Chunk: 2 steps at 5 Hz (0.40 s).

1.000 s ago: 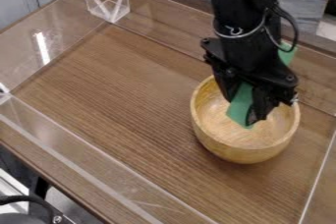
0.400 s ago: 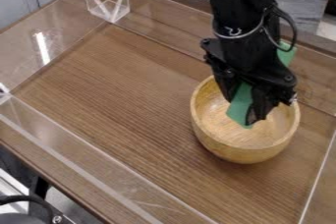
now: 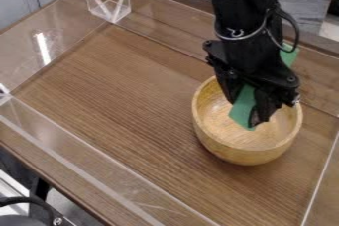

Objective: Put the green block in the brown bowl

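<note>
The brown bowl [image 3: 245, 139] sits on the wooden table at the right, light wood with a thick rim. Over its middle hangs the black gripper [image 3: 260, 109], pointing steeply down into the bowl. Its fingers are shut on the green block [image 3: 247, 106], a flat bar held tilted, lower end inside the bowl's opening. Whether the block's lower end touches the bowl's floor cannot be told.
A clear acrylic wall [image 3: 79, 136] fences the table on the left and front. A clear folded stand [image 3: 109, 5] is at the back left. The arm's black body [image 3: 245, 7] rises behind the bowl. Bare wood [image 3: 119, 81] stretches to the bowl's left.
</note>
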{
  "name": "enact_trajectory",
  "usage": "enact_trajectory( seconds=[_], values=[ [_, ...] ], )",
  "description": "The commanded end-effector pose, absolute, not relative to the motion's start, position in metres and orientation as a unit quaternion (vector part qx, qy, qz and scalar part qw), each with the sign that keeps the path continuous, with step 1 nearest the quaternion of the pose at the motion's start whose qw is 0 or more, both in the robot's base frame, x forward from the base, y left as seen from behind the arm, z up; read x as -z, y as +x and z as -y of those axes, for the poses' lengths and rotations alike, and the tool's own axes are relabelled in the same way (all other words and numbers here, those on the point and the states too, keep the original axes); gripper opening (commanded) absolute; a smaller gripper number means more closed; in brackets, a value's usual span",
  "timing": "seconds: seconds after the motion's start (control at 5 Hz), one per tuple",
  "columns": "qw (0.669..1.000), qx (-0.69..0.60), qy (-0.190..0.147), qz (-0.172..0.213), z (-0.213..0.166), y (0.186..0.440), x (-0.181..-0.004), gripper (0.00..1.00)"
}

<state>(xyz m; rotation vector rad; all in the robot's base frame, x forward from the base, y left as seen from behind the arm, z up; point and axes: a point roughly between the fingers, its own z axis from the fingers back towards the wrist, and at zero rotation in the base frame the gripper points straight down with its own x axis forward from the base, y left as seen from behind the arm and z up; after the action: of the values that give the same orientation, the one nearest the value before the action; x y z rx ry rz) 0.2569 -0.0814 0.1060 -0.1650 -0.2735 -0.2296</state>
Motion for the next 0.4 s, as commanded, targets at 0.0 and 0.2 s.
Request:
enact_trajectory(
  seconds=[0.0,0.2],
  values=[
    [0.978,0.111,-0.086,0.157,0.0809,0.2647,-0.1164,0.0],
    [0.978,0.11,-0.087,0.157,0.0809,0.2652,-0.116,0.0]
  ],
)
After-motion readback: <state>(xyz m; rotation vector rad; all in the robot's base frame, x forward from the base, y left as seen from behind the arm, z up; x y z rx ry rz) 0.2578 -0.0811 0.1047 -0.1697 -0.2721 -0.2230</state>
